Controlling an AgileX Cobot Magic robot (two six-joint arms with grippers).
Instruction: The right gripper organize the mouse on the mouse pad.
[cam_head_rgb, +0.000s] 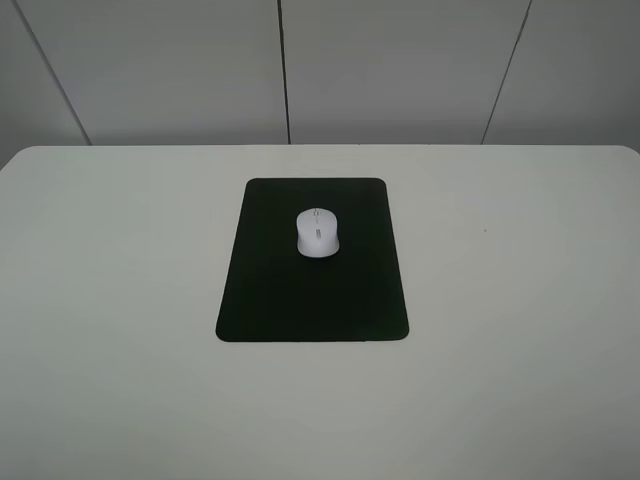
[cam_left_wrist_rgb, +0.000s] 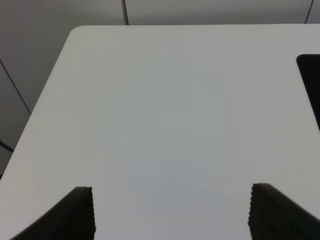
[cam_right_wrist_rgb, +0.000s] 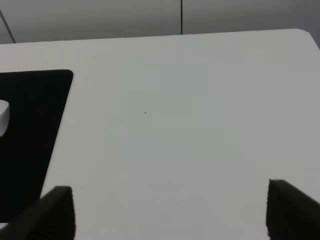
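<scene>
Exterior high view shows the mouse (cam_head_rgb: 318, 233) already resting on the mouse pad (cam_head_rgb: 312, 300), toward its far half and roughly square to it. Any further reach risks knocking it askew or dragging the pad across the table (cam_head_rgb: 520, 300), since the pad probably slides easily. The right gripper (cam_right_wrist_rgb: 170, 212) hangs over bare table beside the pad, jaws spread wide and holding nothing. The left gripper (cam_left_wrist_rgb: 170, 212) is likewise wide apart and empty.
</scene>
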